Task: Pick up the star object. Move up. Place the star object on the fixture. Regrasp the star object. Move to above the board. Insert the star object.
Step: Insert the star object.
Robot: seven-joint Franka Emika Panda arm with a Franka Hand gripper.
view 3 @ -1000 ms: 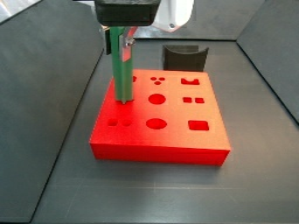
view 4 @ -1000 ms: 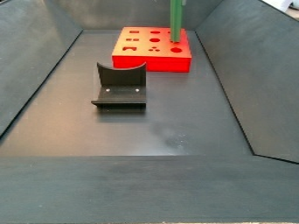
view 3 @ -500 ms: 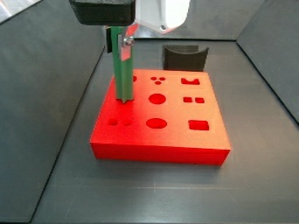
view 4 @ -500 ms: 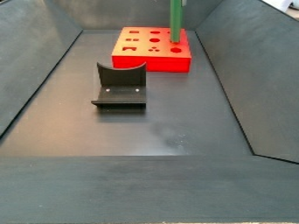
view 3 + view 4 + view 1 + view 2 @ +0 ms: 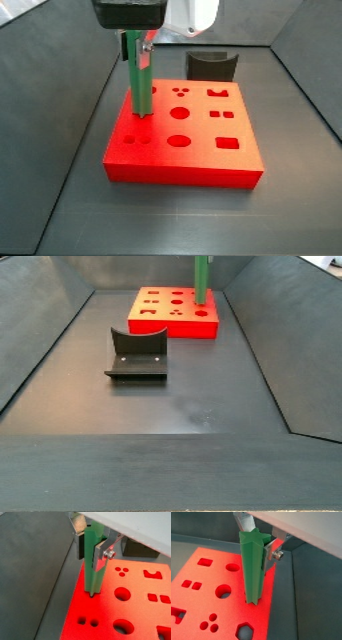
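The star object [image 5: 139, 80] is a long green peg standing upright. My gripper [image 5: 138, 46] is shut on its upper part. In both wrist views the silver fingers [image 5: 105, 553] [image 5: 274, 550] clamp the star object [image 5: 91, 564] [image 5: 252, 567] from both sides. Its lower end meets the top of the red board [image 5: 201, 150] near one long edge; I cannot tell how far it sits in a hole. The dark fixture [image 5: 210, 65] stands empty behind the board. In a side view the star object [image 5: 203, 281] rises from the board [image 5: 167, 324] out of the frame, and the fixture [image 5: 136, 354] stands nearer.
The board [image 5: 140, 609] [image 5: 204, 574] has round, square and crown-shaped holes. Dark grey sloping walls [image 5: 54, 110] enclose the floor [image 5: 174, 406], close to the board's edge beside the peg.
My gripper's body has shifted a little to the left in a side view. The star object has stayed upright with its lower end at the same spot on the board.
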